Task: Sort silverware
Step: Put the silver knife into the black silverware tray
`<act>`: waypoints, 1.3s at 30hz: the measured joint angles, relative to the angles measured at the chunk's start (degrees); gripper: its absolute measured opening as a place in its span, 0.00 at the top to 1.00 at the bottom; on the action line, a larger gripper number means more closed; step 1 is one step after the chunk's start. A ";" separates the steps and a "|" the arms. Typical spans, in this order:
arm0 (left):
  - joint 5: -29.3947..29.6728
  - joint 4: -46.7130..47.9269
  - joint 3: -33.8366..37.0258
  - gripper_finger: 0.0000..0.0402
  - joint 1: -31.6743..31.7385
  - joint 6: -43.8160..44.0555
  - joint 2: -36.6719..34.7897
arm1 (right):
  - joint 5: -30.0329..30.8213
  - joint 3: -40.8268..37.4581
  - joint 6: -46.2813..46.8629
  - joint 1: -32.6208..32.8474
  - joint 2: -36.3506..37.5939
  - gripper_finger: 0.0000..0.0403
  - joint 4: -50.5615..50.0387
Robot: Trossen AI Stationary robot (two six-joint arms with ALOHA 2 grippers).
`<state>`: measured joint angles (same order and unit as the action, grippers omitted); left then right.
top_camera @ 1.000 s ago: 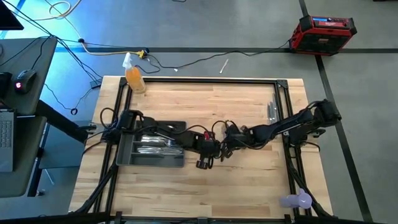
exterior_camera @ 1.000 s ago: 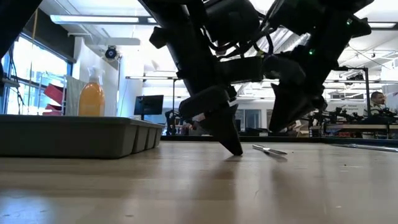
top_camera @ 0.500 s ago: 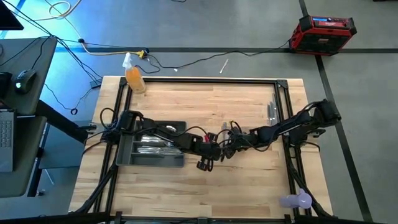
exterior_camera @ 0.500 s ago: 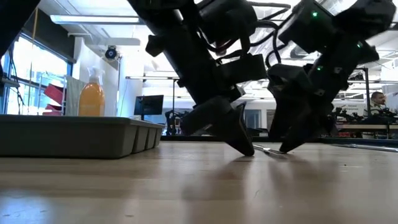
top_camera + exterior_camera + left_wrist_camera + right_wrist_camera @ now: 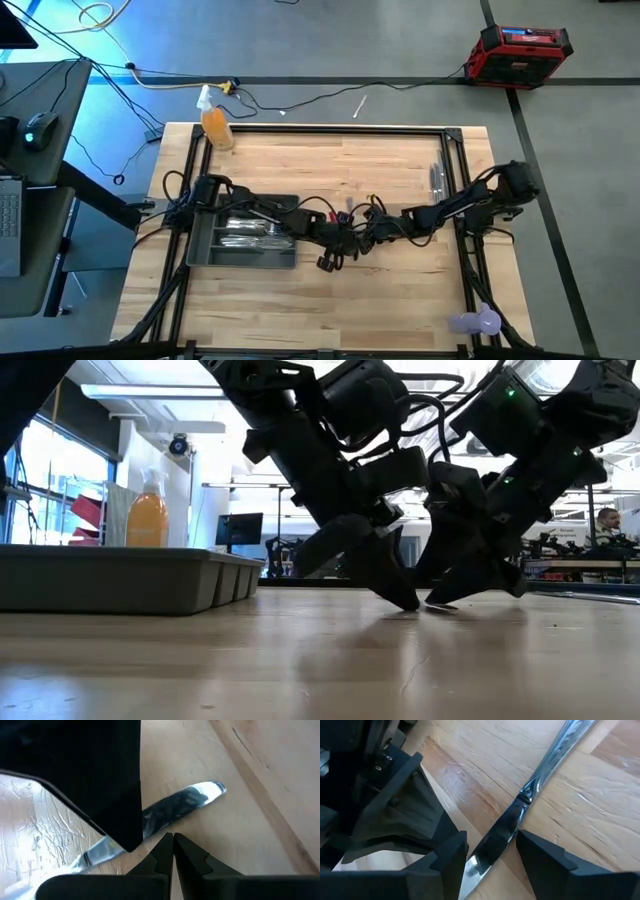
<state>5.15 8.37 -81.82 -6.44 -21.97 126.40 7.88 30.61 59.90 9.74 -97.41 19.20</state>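
A silver knife lies flat on the wooden table at its middle. My right gripper is open and tipped down over it, one finger on each side of the blade. My left gripper is shut, its tips on the table right beside the blade. In the high view the two grippers meet and hide the knife. The dark grey tray to the left holds several pieces of silverware. More silverware lies near the table's right edge. My left gripper's shut fingertips stand at the long edge of the knife's blade, slanting down from the table's left. I cannot tell whether they touch the blade.
An orange spray bottle stands at the far left corner. A pale purple object sits at the near right corner. Black frame rails run along the table's edges. Bare wood lies near and far of the grippers.
My right gripper has come down to the table, tipped further down and opened, so that its fingers now straddle the knife. My left gripper, still shut, has slid a little along the table toward the right, up to the knife. The knife has stayed flat.
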 joint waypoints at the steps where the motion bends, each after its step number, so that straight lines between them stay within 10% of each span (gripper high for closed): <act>1: 0.02 -0.13 0.00 1.00 0.00 -0.03 0.15 | -0.08 -0.13 -0.13 0.00 -0.04 0.58 0.38; 39: -2.48 0.43 -0.60 1.00 -0.97 4.30 0.27 | -7.65 -2.86 -0.56 0.13 2.40 0.61 6.72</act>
<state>2.67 8.79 -82.42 -7.41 -17.67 126.67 0.22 27.75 59.33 9.87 -95.01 25.92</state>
